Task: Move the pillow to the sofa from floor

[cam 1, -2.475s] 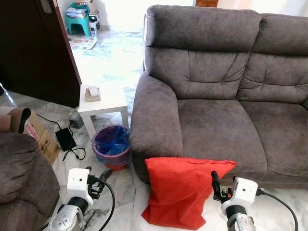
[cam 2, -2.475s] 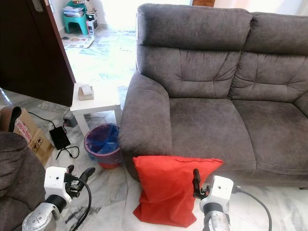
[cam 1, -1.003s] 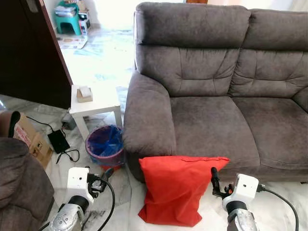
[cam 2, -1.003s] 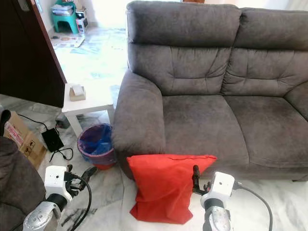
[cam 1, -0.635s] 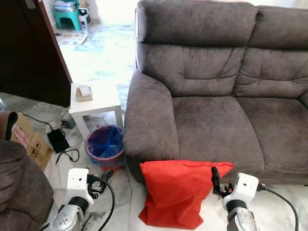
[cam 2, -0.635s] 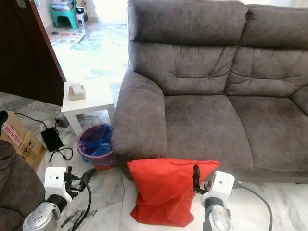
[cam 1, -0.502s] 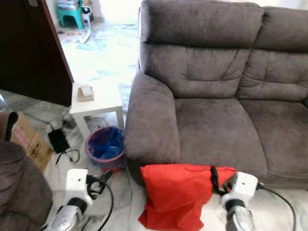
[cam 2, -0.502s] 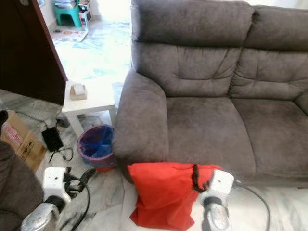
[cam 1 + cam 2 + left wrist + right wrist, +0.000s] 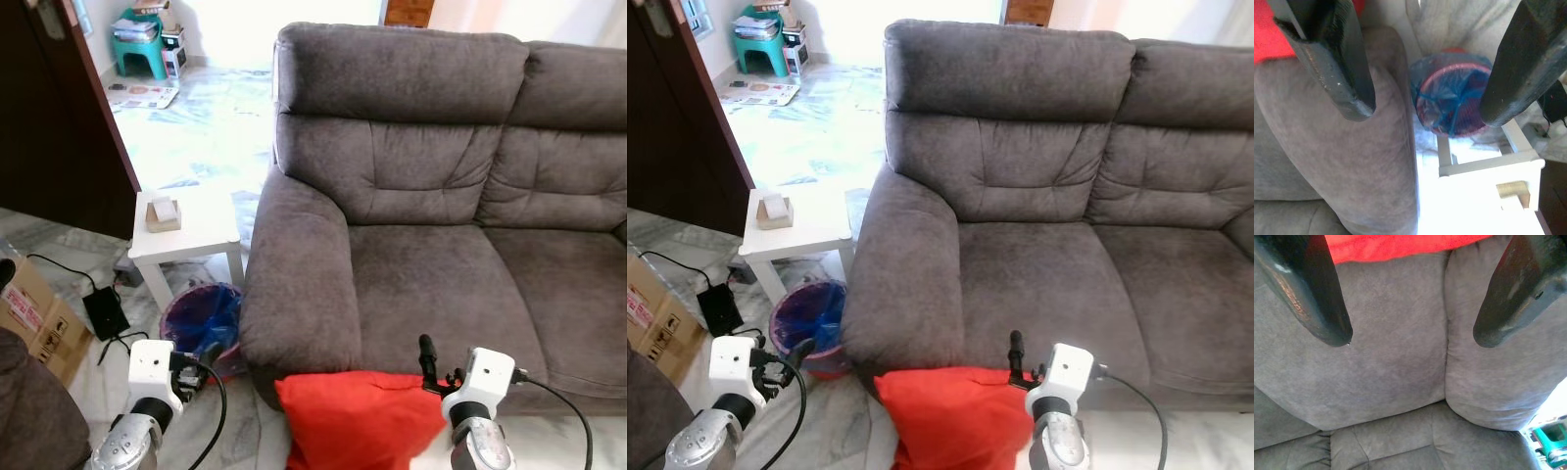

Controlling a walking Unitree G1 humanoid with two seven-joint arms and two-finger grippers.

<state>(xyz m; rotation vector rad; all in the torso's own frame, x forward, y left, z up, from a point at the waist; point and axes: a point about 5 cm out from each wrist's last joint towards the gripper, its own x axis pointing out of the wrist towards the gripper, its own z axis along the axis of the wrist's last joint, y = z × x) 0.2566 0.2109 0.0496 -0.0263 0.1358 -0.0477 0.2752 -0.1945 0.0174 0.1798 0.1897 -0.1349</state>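
A grey sofa [image 9: 441, 225] is seen across the scene, and every place below is given relative to it. The red pillow [image 9: 361, 421] is propped on the floor against the sofa's front, below the left seat cushion, its top edge touching the front panel. A white side surface [image 9: 188, 227] is set just beside the sofa's left armrest, with a small tan box [image 9: 163, 211] carried on it. A bin lined with blue plastic [image 9: 201, 318] is placed on the floor between that surface and the armrest. The right claw [image 9: 427, 364] is held just in front of the seat edge, above the pillow's upper right corner, its fingers [image 9: 1312, 293] spread wide with nothing gripped. The left claw [image 9: 204, 360] is held low beside the bin, off the armrest's front corner, likewise parted and empty.
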